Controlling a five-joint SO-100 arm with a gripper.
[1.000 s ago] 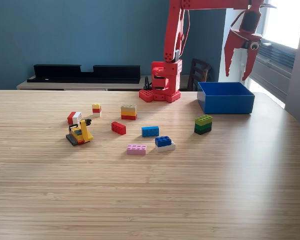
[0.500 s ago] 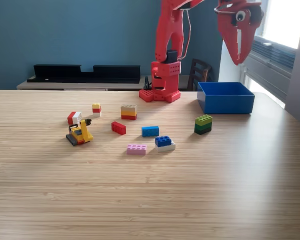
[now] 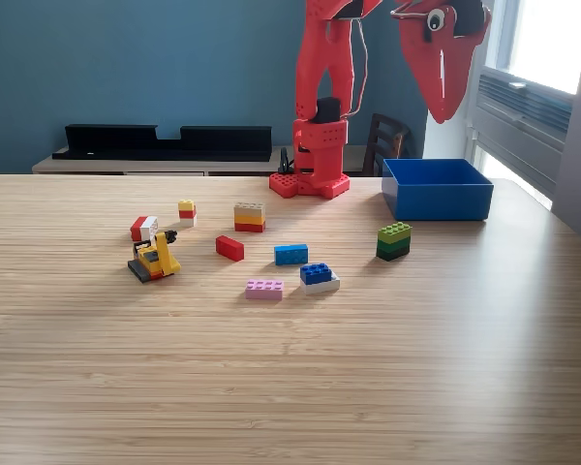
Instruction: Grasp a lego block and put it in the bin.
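While hanging high above the table:
Gripper [image 3: 442, 114]: pointing down, jaws closed together, holding nothing.
Bin [image 3: 437, 189]: sitting below, slightly to the exterior view's right.
Green block [image 3: 394, 240]: lying near the bin.

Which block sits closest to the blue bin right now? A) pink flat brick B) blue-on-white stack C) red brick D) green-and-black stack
D: the green-and-black stack lies just in front of the bin, while the other blocks are further toward the exterior view's left.
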